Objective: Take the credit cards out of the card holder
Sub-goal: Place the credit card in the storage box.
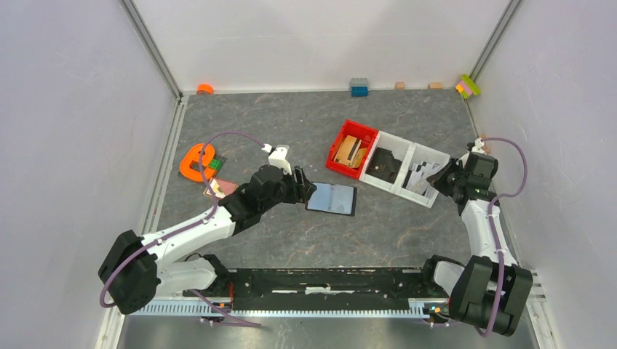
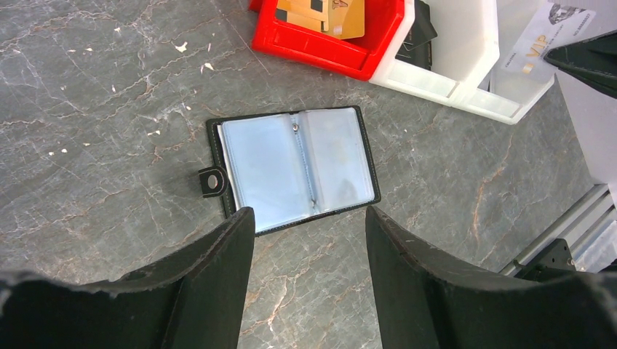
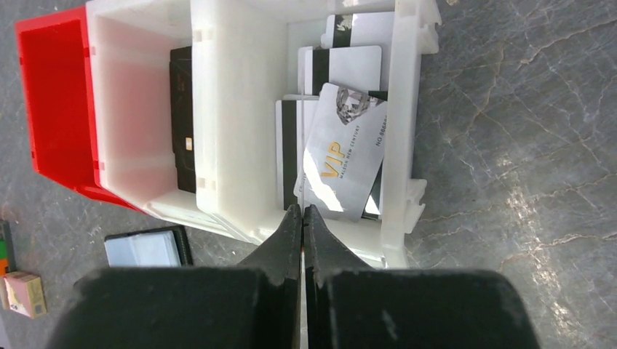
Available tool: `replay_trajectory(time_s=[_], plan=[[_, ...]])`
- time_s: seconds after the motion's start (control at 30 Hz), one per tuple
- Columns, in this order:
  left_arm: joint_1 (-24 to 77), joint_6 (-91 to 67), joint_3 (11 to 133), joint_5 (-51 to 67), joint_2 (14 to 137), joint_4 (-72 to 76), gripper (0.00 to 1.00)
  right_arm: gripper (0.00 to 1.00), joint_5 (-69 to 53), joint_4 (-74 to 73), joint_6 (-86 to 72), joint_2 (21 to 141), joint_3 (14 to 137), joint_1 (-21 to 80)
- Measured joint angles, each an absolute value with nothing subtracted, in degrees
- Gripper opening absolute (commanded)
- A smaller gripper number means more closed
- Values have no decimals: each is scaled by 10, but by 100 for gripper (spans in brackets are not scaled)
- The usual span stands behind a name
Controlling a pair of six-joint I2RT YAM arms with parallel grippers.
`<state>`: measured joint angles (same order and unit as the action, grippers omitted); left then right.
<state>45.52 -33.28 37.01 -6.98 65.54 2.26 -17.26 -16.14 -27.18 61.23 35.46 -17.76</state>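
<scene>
Card holder [image 2: 295, 169]: laid open beneath left gripper [image 2: 309, 214], fingers parted. Right gripper [image 3: 303, 211]: closed tight above credit cards [image 3: 342, 149] in white bin [image 3: 404, 109].

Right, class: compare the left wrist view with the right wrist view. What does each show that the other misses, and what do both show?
Left wrist only: the whole card holder lying open, its snap strap, and the left gripper with jaws apart.
Right wrist only: the striped cards stacked under the VIP card and a small tan block.
Both: the red bin, the white bins, the VIP card, the shut right gripper, and the card holder, though the right wrist catches only part of it.
</scene>
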Motion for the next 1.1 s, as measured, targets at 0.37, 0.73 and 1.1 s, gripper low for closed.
replay_trajectory(time_s=[0.37,0.73,1.1], plan=[[455,-333,370,-70,655,23,64,0,-245,-128,-269,680,342,-178],[455,-333,373,-72,661,19,64,37,-263,-69,-275,669,312,-185],[455,-333,387,-77,681,-2,65,87,-224,-82,-265,558,310,-185]])
